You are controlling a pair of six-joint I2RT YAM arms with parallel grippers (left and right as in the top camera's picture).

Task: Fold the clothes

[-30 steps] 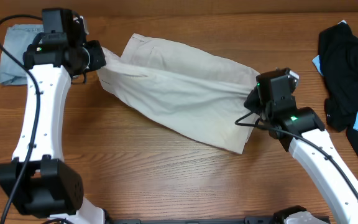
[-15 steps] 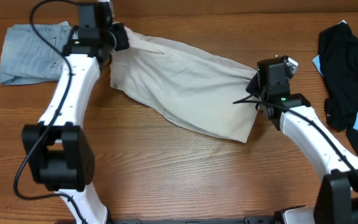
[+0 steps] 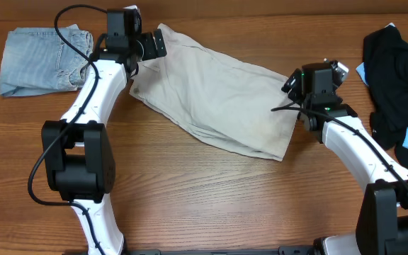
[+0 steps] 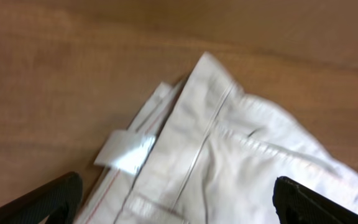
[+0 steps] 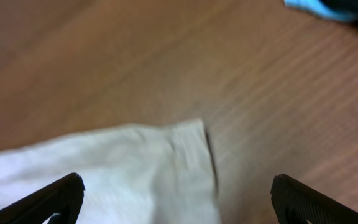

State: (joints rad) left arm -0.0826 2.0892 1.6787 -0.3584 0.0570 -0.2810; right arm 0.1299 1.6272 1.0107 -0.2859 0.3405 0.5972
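Shorts (image 3: pixel 211 99) spread flatter than before; left gripper (image 4: pixel 176 182), right gripper (image 5: pixel 176 180) fingertips cropped.

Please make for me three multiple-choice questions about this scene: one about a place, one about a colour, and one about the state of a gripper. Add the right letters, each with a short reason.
1. Where does the blue denim garment lie?
A. At the left end of the table, apart from the shorts
B. Under the shorts
C. Folded on top of the shorts

2. What colour are the shorts?
A. Red
B. Light beige
C. Dark green

3. In what state is the left gripper?
A. Shut on the shorts
B. Shut on the denim garment
C. Open over the waistband

Answers:
1 A: the overhead view shows it alone at the far left, not touching the shorts.
2 B: the cloth is pale beige in all three views.
3 C: in the left wrist view the fingers stand wide apart, with the waistband and its white label below them.
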